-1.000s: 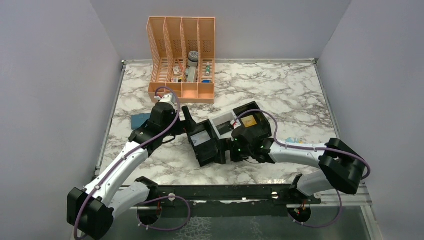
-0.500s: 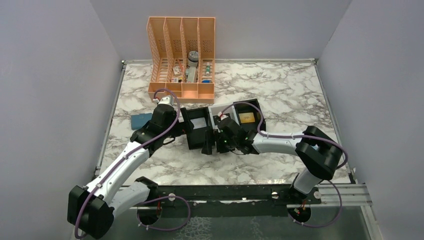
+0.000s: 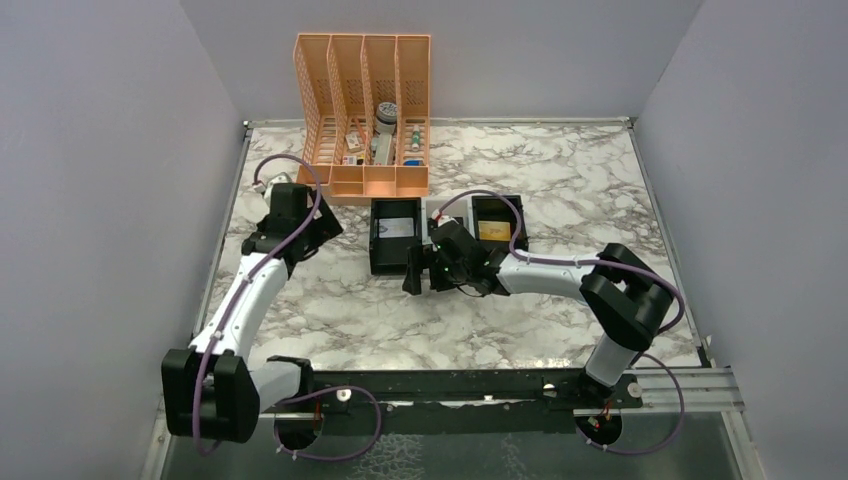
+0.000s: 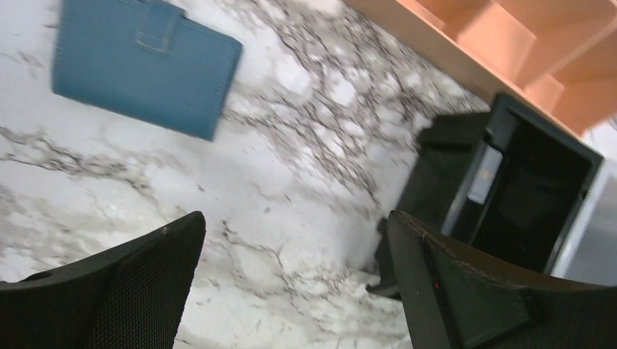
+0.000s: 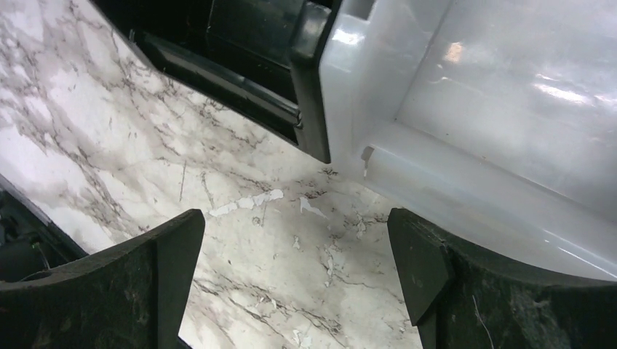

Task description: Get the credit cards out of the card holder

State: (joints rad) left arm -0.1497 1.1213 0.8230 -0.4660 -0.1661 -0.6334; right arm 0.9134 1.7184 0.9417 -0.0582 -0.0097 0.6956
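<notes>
Marble bench (image 3: pixel 560 170) under plain grey walls, and nothing is in anyone's grip. Left jaws: spread wide, empty, hanging above bare marble. Just beyond them in the left wrist view lies the card holder (image 4: pixel 145 65), blue and flat, folded shut, with a strap tab on one side. It rests on the bench apart from everything else. Two credit cards are showing in the tray; a silver one is in the left black compartment, a gold one in the right. From above, the holder is out of sight beneath the left arm (image 3: pixel 245 295), which I'd say puts it toward the bench's left edge.

Right jaws: also wide open and empty, low over the marble right at the near wall of the tray (image 3: pixel 382 262), beside its white middle compartment. The right arm (image 3: pixel 545 275) reaches in from the right side, well apart from the holder. The orange rack (image 3: pixel 365 110) stands at the far edge and has no part in this.

My read: the cards are out of the holder, and the extraction is already done. The right jaws no longer have to cross over, flip the holder open and pinch a card's thin edge.
</notes>
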